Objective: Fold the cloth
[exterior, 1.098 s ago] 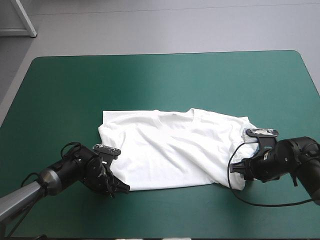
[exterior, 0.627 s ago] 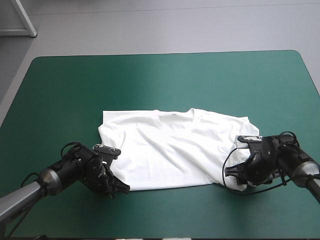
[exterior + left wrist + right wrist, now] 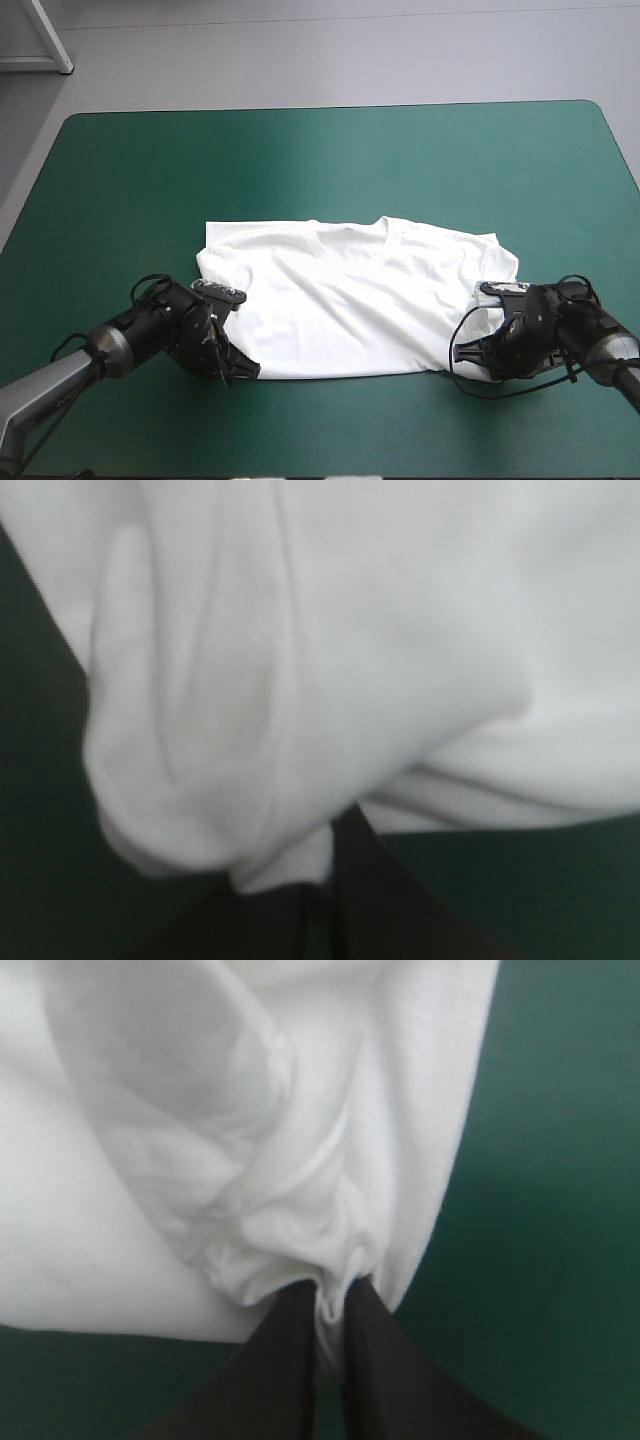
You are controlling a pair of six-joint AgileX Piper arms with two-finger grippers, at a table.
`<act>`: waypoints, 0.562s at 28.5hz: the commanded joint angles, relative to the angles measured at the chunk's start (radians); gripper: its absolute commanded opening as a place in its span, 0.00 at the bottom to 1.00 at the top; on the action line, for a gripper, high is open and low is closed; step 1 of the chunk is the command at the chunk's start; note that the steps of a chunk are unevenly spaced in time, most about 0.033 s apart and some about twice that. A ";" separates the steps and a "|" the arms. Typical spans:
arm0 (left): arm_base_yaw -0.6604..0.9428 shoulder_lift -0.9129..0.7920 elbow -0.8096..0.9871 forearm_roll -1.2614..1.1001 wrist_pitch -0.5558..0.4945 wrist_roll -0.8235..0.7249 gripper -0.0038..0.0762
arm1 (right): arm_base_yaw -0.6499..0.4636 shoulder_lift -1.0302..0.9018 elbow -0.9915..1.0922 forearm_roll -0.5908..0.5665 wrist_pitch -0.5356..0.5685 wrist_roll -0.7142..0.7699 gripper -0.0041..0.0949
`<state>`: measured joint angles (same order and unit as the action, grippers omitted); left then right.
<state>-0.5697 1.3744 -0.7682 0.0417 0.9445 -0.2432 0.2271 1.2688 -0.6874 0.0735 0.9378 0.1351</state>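
Note:
The white T-shirt (image 3: 350, 300) lies spread flat in the middle of the teal-green table, collar toward the far edge. My left gripper (image 3: 240, 368) sits low at the shirt's near left corner. In the left wrist view the black fingers (image 3: 360, 900) are all but shut, with a fold of the T-shirt (image 3: 330, 660) bunched over them. My right gripper (image 3: 480, 358) is at the near right corner. In the right wrist view its gripper (image 3: 326, 1335) pinches a gathered wrinkle of the T-shirt (image 3: 200, 1110).
The teal-green cover (image 3: 350, 160) stretches wide between the shirt's collar and the table's far edge. A narrower strip of cover (image 3: 350, 420) lies between the shirt's hem and the near edge. A white frame leg (image 3: 50, 40) stands beyond the far left corner.
The right arm came down and turned at the shirt's near right corner, bunching the cloth there. The left gripper shifted slightly along the near left corner.

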 commanded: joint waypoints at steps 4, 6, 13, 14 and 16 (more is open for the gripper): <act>0.000 -0.034 -0.189 0.116 0.043 0.012 0.04 | 0.001 -0.053 -0.197 -0.018 0.060 0.012 0.02; 0.000 -0.034 -0.258 0.136 0.087 0.021 0.04 | 0.001 -0.053 -0.289 -0.033 0.083 0.012 0.02; 0.000 -0.033 -0.432 0.209 0.104 0.058 0.04 | 0.001 -0.053 -0.493 -0.074 0.044 0.024 0.02; 0.000 -0.033 -0.447 0.239 0.094 0.058 0.04 | 0.001 -0.053 -0.505 -0.091 0.033 0.026 0.02; 0.002 -0.028 -0.473 0.295 0.050 0.054 0.04 | 0.001 -0.048 -0.518 -0.120 -0.011 0.033 0.02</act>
<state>-0.5679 1.3711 -1.1768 0.2460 1.0586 -0.1859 0.2282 1.2424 -1.1540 0.0000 1.0029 0.1607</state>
